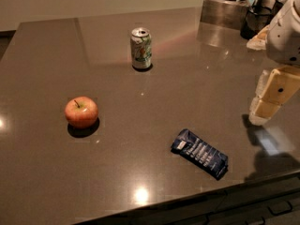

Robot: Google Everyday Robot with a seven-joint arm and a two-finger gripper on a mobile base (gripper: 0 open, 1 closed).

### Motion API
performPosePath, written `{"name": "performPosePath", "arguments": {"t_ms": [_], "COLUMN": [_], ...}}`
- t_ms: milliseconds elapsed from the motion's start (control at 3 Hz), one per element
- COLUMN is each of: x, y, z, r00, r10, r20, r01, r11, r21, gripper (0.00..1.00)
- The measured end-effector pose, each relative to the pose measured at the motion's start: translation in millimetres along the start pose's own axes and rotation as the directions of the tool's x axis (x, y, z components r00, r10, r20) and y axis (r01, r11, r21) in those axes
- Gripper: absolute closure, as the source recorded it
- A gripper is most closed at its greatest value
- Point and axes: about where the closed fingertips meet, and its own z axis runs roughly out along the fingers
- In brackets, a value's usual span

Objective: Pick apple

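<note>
Nothing picked yet: the apple [81, 111] sits untouched near the counter's [47, 55] left edge. My gripper [267, 102] hangs by the right edge. It's open.

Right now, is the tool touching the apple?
Apart. The camera view shows the tool at the right edge and the apple at left, with counter between them.

I count one apple [81, 111], one soda can [141, 48] and one snack packet [200, 153] on the counter [47, 172]; my one pincer [268, 101] hangs at right.
</note>
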Motion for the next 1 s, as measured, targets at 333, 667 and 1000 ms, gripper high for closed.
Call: {"name": "performPosePath", "arguments": {"t_ms": [333,667,1000], "x": [-2.2,-31.7,-76.9], "y": [-0.4,4.8,12.7], "z": [-0.2,5.8,18.0], "r00": [1.000,0.995,0.968], "r10": [-0.001,-0.007,-0.023], "r20": [0.004,0.103,0.248], "r01": [0.001,0.010,0.040], "r11": [1.0000,0.9996,0.9970], "r21": [-0.001,-0.025,-0.066], "gripper": [0.00,0.00,0.00]}}
